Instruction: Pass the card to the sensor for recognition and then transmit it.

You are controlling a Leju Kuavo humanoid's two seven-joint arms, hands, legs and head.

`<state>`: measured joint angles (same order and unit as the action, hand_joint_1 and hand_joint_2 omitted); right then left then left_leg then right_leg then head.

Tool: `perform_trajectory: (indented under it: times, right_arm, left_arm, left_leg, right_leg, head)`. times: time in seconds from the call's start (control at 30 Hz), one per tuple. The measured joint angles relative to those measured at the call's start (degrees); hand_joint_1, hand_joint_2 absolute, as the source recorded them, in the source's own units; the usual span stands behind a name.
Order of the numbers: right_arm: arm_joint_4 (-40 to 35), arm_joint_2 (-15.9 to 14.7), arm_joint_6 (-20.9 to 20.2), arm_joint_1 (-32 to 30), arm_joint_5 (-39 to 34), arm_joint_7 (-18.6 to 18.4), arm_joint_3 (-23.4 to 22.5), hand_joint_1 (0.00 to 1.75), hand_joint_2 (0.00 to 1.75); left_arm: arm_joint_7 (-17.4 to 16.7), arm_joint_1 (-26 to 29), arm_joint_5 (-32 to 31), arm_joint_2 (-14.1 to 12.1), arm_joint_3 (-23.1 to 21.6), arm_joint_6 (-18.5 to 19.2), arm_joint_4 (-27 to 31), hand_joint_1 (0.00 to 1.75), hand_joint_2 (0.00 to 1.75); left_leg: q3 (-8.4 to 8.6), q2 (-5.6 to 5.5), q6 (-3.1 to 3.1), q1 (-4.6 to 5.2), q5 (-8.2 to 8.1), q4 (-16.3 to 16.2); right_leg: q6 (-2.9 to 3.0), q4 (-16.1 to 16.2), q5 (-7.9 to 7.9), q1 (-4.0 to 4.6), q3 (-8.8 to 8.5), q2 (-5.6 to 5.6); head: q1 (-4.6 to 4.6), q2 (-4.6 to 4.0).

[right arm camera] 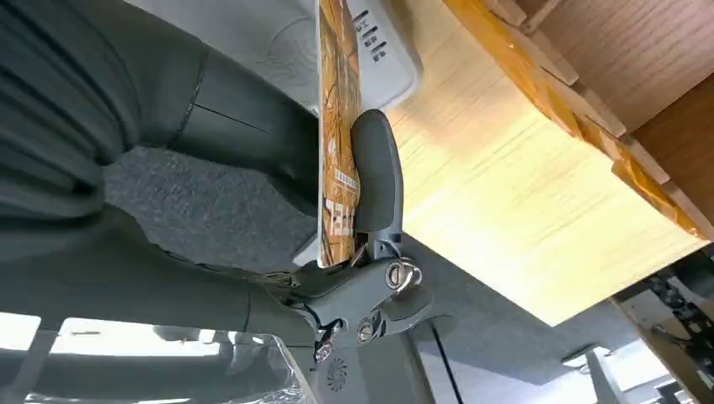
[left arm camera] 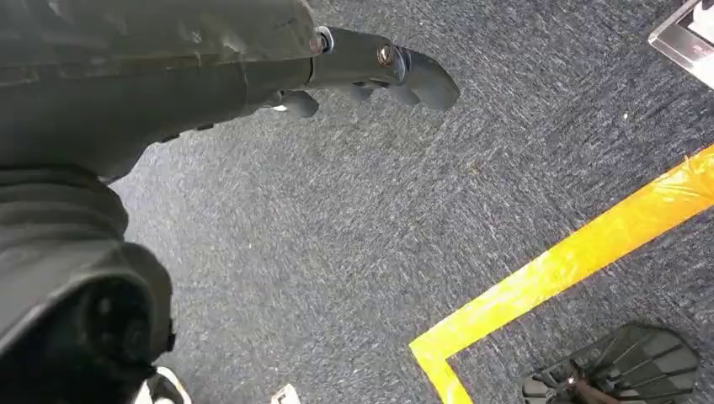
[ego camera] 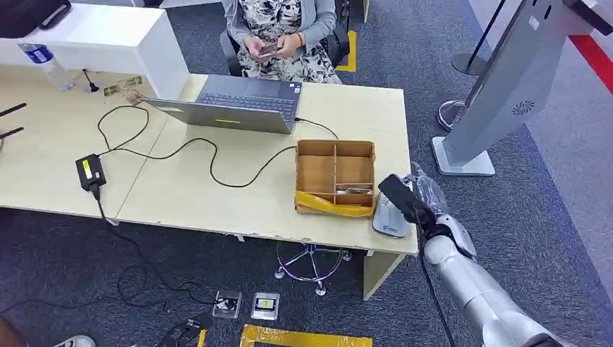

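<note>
My right hand (ego camera: 425, 201) is at the table's front right corner and pinches a card (ego camera: 395, 189), which looks dark from above. Just under the card, a pale grey sensor pad (ego camera: 389, 219) lies flat on the table next to the box. In the right wrist view the card (right arm camera: 338, 126) is edge-on with an orange-brown print. The thumb (right arm camera: 376, 172) presses it against the fingers, and the white sensor (right arm camera: 383, 59) lies close behind it. My left hand (left arm camera: 370, 71) hangs over the carpet and holds nothing.
A cardboard box (ego camera: 335, 176) with compartments stands left of the sensor. Behind it are a laptop (ego camera: 235, 105) and a black cable (ego camera: 181, 148) with a power brick (ego camera: 90, 173). A person (ego camera: 280, 32) sits behind the table. A grey kiosk stand (ego camera: 499, 94) is at the right.
</note>
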<state>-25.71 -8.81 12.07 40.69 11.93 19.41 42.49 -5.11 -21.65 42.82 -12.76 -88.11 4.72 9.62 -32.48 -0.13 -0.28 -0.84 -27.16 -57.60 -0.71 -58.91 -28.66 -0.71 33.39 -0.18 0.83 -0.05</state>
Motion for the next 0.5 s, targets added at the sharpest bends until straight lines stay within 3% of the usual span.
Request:
perform_trajectory:
  times: [0.3, 0.5]
  right_arm:
    - [1.2, 0.0, 0.3, 0.2, 1.2, -0.1, -0.1, 1.75, 1.75]
    - [2.1, 0.0, -1.7, 0.2, 3.0, -0.1, -0.1, 1.75, 1.75]
  left_arm:
    - [0.2, 0.7, 1.4, 0.0, 0.0, -0.4, 0.0, 0.0, 0.0]
    - [0.2, 1.8, 3.5, -0.2, 0.2, -2.2, 0.0, 0.0, 0.0]
  left_leg:
    - [0.0, 0.0, 0.0, 0.0, 0.0, 0.0]
    - [-0.01, 0.0, 0.0, 0.0, 0.0, 0.0]
  right_leg:
    - [0.0, 0.0, 0.0, 0.0, 0.0, 0.0]
    - [0.0, 0.0, 0.0, 0.0, 0.0, 0.0]
  head:
    - [0.0, 0.0]
    - [0.0, -0.02]
